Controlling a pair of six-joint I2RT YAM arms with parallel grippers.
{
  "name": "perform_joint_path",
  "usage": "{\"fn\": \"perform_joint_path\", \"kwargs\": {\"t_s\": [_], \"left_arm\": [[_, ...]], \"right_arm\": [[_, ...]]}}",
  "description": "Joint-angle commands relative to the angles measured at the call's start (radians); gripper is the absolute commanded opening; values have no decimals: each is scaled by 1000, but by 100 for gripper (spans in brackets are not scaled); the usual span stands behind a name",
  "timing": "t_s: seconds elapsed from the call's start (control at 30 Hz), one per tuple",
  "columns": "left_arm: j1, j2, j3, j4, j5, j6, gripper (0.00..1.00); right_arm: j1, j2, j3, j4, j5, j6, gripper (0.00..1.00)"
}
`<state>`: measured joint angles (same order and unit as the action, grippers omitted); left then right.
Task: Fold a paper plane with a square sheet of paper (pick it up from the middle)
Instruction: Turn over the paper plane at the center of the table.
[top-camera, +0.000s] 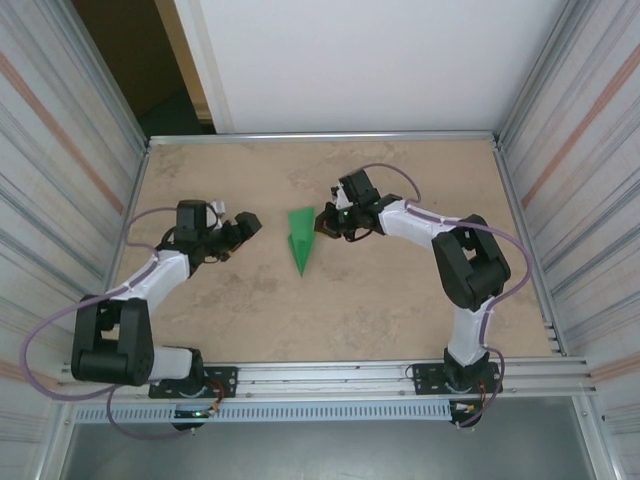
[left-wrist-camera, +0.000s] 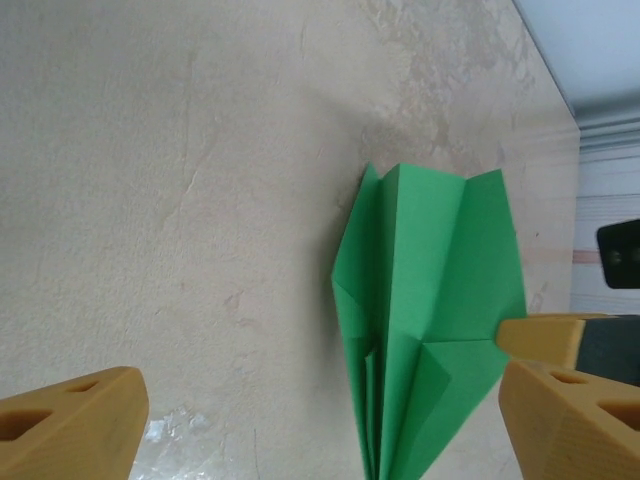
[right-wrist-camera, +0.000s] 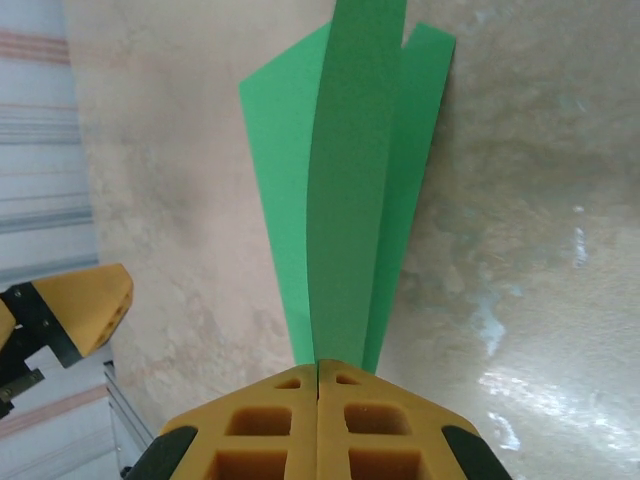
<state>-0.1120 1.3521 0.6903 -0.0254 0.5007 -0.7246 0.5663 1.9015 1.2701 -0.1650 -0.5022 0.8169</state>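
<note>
A robotics lab cell: 2 arms (top-camera: 160, 270) bolted to a framed table (top-camera: 400, 300) between corrugated panel walls (top-camera: 60, 150).

Left pincer (top-camera: 243, 228) gapes, right pincer (top-camera: 322, 224) is clamped.

Narrow bright green paper plane (top-camera: 298, 240), creased lengthwise with layered wings; held in the right pincer above the middle of the table (top-camera: 400, 310), nose at 6 o'clock, tail at 12.
</note>
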Motion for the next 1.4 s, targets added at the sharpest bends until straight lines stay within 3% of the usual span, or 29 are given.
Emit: {"fn": "perform_joint_path", "kwargs": {"t_s": [0.0, 0.43, 0.9, 1.17, 1.37], "left_arm": [[-31, 38, -8, 60, 49, -29, 89], [-149, 245, 122, 35, 118, -28, 69], [-256, 422, 262, 41, 190, 20, 52], [-272, 524, 353, 9, 215, 54, 36], [-272, 560, 381, -10, 211, 81, 29]], "right_arm": [[-10, 28, -31, 33, -46, -49, 3], [-71, -9, -218, 175, -23, -23, 11], [-94, 8, -256, 190, -28, -23, 14], [-98, 16, -256, 191, -32, -23, 13], [-98, 22, -255, 196, -38, -19, 12]]}}
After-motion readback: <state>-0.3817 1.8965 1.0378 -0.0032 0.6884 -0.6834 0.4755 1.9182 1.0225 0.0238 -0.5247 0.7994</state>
